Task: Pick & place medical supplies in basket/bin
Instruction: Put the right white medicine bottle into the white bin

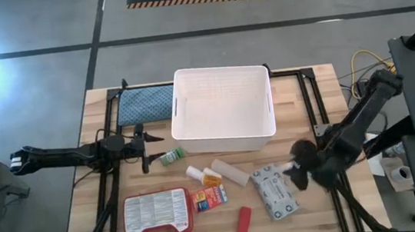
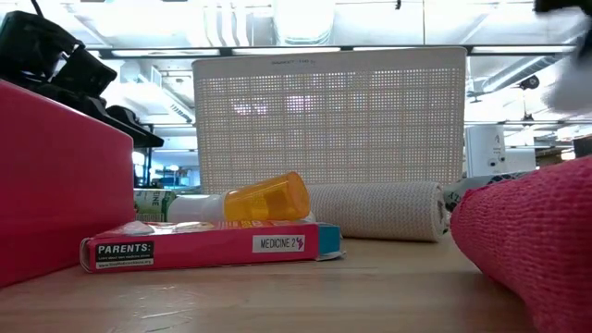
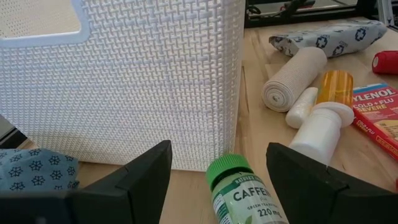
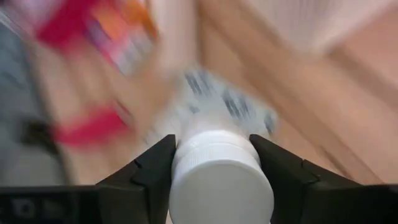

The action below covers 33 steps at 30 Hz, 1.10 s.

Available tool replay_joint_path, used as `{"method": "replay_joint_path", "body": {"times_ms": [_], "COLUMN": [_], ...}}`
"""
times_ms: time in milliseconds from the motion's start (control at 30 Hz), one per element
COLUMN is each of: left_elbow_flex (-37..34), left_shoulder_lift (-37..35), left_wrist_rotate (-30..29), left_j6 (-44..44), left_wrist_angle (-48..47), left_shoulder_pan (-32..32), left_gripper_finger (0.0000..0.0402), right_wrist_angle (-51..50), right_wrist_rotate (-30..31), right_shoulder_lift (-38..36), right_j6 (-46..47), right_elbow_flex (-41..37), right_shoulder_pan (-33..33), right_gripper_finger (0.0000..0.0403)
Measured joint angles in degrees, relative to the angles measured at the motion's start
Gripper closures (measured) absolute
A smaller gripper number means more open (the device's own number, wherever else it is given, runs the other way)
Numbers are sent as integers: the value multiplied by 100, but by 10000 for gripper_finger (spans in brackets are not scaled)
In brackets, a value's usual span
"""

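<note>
The white slotted bin (image 1: 223,106) stands at the table's far middle. My left gripper (image 1: 145,149) is open and low. Its fingers are above and short of the green bottle (image 3: 239,190), which lies on its side by the bin's near-left corner (image 1: 172,157). My right gripper (image 1: 302,169), beyond the grey-white soft pack (image 1: 275,192), is shut on a white bottle (image 4: 221,180). On the table lie the red case (image 1: 157,214), orange-red box (image 1: 210,199), beige roll (image 1: 231,174), red tube (image 1: 243,222) and another white bottle with an orange vial (image 1: 202,174). My right gripper pinches the white bottle between its two fingers, one on each side of the body just below the round cap (image 4: 217,158). The cap end faces the wrist camera. In the low view the bottle shows as a white blur (image 2: 572,88) well above the table, lifted clear.
A blue-grey folded cloth (image 1: 144,103) lies left of the bin on the far side. Black frame rails run along the table's left and right sides. Bare wood shows on the near right, past the soft pack. Desks and cables stand off the table's right edge.
</note>
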Motion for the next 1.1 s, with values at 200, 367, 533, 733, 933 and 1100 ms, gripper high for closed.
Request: {"method": "replay_joint_path", "body": {"times_ms": [200, 367, 533, 733, 933, 1100], "left_elbow_flex": [0, 0, 0, 0, 0, 0], "left_shoulder_lift": [0, 0, 0, 2, 1, 2], "left_wrist_rotate": [-1, -1, -1, -1, -1, -1], "left_j6": [0, 0, 0, 0, 0, 0], "left_wrist_angle": [2, 2, 1, 1, 2, 2], "left_shoulder_pan": [-1, 0, -1, -1, -1, -1], "left_gripper_finger": [160, 160, 160, 160, 160, 160], "right_wrist_angle": [1348, 2175, 2118, 1835, 1235, -142], "right_wrist_rotate": [1883, 3049, 1940, 424, -753, -939], "right_shoulder_lift": [-1295, -1598, -1429, -803, 167, 1119], "right_j6": [-1242, -3525, -4386, -4756, -5455, -5902], "right_elbow_flex": [294, 618, 960, 1429, 2195, 3020], "right_shoulder_pan": [-274, -1094, -2460, -4087, -5202, -5642], "right_gripper_finger": [227, 227, 226, 215, 210, 180]}}
